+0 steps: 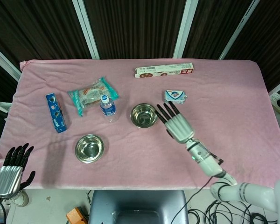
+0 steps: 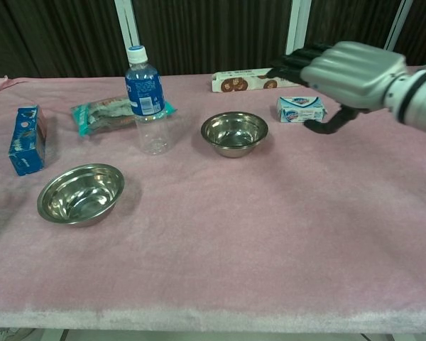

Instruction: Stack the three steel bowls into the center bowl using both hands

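Two steel bowls show on the pink table. One bowl (image 1: 143, 115) (image 2: 235, 133) sits near the middle, and I cannot tell whether another is nested inside it. A second bowl (image 1: 89, 148) (image 2: 81, 192) sits toward the front left, empty. My right hand (image 1: 177, 123) (image 2: 348, 67) hovers just right of the middle bowl, fingers spread, holding nothing and not touching the bowl. Off the table's front left corner, my left hand (image 1: 11, 170) hangs with its fingers apart and empty; the chest view does not show it.
A water bottle (image 1: 108, 107) (image 2: 148, 99) stands just left of the middle bowl. A green snack packet (image 1: 92, 95), a blue cookie box (image 1: 56, 112), a long cookie box (image 1: 164, 70) and a small white-blue pack (image 1: 176, 96) lie around the back half.
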`<state>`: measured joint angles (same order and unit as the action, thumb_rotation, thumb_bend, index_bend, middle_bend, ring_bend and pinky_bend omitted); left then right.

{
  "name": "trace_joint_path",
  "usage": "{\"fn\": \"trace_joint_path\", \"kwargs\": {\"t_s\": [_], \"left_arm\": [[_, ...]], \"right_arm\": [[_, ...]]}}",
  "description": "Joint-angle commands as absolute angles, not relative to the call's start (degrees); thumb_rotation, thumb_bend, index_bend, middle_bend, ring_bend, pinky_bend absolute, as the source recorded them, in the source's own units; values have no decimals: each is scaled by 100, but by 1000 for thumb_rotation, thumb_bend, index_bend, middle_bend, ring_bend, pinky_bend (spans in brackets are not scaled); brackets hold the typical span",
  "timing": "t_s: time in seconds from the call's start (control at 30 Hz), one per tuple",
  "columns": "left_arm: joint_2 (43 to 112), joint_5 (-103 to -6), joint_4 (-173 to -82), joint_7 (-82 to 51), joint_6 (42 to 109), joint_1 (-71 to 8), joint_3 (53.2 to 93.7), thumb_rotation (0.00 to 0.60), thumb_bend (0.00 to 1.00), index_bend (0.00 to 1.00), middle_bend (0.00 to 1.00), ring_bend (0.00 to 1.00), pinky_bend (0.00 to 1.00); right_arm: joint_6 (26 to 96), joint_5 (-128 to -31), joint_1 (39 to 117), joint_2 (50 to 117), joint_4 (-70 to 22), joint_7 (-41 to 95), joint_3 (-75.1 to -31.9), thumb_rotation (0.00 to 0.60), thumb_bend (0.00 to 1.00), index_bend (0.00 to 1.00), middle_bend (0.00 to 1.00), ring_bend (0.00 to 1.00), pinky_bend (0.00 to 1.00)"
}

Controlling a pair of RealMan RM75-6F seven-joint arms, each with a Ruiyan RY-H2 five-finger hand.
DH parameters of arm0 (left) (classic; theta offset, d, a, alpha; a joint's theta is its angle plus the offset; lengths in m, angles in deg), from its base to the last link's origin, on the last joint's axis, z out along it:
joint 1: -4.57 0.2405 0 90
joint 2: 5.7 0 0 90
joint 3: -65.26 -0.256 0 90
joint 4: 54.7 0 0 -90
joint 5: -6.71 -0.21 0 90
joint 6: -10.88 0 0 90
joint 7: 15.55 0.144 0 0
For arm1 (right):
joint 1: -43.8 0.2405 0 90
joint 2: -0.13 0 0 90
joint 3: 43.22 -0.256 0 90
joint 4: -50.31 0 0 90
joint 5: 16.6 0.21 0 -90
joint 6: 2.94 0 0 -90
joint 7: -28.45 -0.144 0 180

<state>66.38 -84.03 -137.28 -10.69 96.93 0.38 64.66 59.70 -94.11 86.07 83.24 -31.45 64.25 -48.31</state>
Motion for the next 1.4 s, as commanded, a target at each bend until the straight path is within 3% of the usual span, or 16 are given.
{"fn": "trace_joint_path", "kwargs": {"t_s": [0.03, 0.17, 0.33, 0.5, 0.73, 0.83, 1.0, 1.23, 1.4], "left_arm": [[6672, -8393, -13757, -989, 9570, -39, 6458, 600, 363, 0, 0, 0, 0], [6725, -8558, -13688, -1060, 9541, -118, 6409, 600, 363, 0, 3, 0, 0], [6927, -8997, -13432, -1410, 9371, -376, 6263, 600, 363, 0, 14, 1, 1], [7313, -9162, -13293, -1362, 8884, -766, 6249, 600, 364, 0, 7, 0, 0], [8040, -8983, -12951, -928, 8553, -1141, 6553, 600, 373, 39, 4, 0, 0], [8205, -8902, -12854, -879, 8454, -1242, 6603, 600, 375, 94, 3, 0, 0], [8418, -8713, -12666, -1002, 8254, -1377, 6647, 600, 385, 266, 6, 0, 0], [8860, -8721, -12240, -1355, 8172, -1637, 6695, 600, 414, 405, 28, 0, 0], [9319, -9016, -11588, -2101, 8501, -1863, 6696, 600, 517, 594, 130, 0, 0]], "right_arm": [[6384, -9567, 8081, 7680, -3717, 6168, -4486, 600, 463, 141, 0, 0, 0], [7205, -10100, 7285, 7017, -3990, 5557, -3914, 600, 441, 89, 0, 0, 0], [8500, -10513, 6090, 6725, -3566, 4450, -3355, 600, 429, 55, 0, 0, 0], [9216, -10487, 5304, 6840, -2803, 3341, -3314, 600, 429, 51, 0, 0, 0], [9430, -10591, 4988, 6824, -2376, 2737, -3461, 600, 429, 47, 0, 0, 0], [9401, -10606, 4938, 6801, -2321, 2615, -3539, 600, 429, 47, 0, 0, 0], [9362, -10646, 4864, 6808, -2252, 2498, -3657, 600, 429, 46, 0, 0, 0], [9328, -10684, 4754, 6798, -2188, 2382, -3778, 600, 429, 46, 0, 0, 0], [9320, -10668, 4641, 6767, -2116, 2183, -3845, 600, 429, 49, 0, 0, 0]]}}
